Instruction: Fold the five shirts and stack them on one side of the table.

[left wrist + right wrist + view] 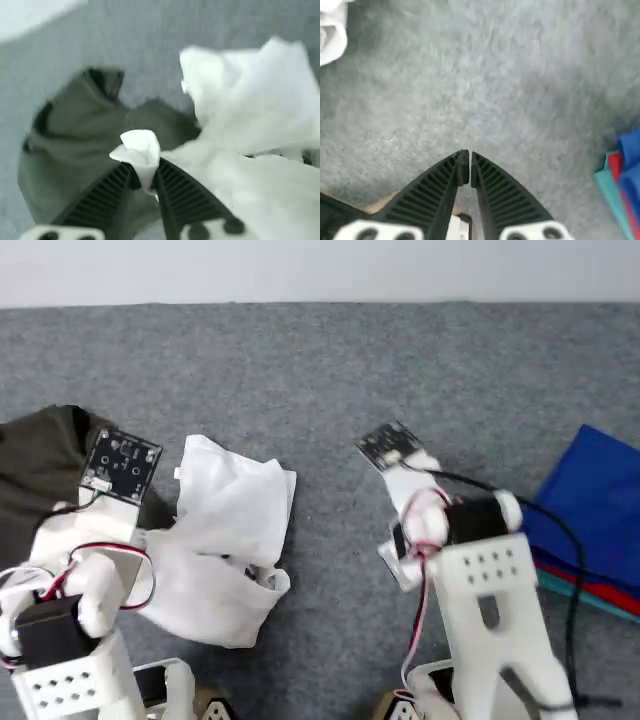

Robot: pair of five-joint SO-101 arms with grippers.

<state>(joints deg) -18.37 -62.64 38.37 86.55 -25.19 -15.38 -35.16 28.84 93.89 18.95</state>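
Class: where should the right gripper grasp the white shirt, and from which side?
Probably the white shirt's loose edge facing the right gripper, approached from that arm's side: the left gripper pinches a fold at the far edge, so this spreads it.

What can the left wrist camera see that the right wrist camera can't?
Left wrist view: the dark green shirt, and the left end effector pinching a fold of the white shirt. Right wrist view: the right end effector, shut on nothing, and the blue, red and teal stack. Both: the white shirt and the grey table.

shirt stack [590,510] — partly off-frame
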